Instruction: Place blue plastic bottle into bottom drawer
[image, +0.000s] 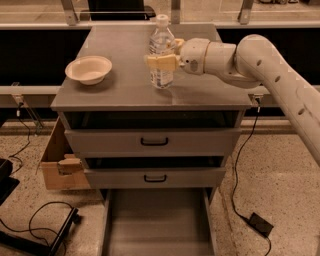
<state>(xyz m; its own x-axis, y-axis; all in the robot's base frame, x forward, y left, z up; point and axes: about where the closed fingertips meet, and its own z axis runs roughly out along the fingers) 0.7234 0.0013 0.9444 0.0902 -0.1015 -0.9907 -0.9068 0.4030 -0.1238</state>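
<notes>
Grey flat-topped table (125, 95) with bare room along its front edge, white rounded arm (270, 60) reaching in over the right edge, bottom drawer (157, 225) open below, shallow and smooth, cream round bowl (88, 69) near the left edge, clear plastic bottle (161, 78) upright mid-table, pincer (163, 54) pinching its middle.

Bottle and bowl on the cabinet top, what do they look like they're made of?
The blue plastic bottle looks like clear plastic: see-through, glossy, with a white cap. The bowl is matte cream, maybe paper or plastic; hard to say. The gripper is at the bottle's label.
</notes>
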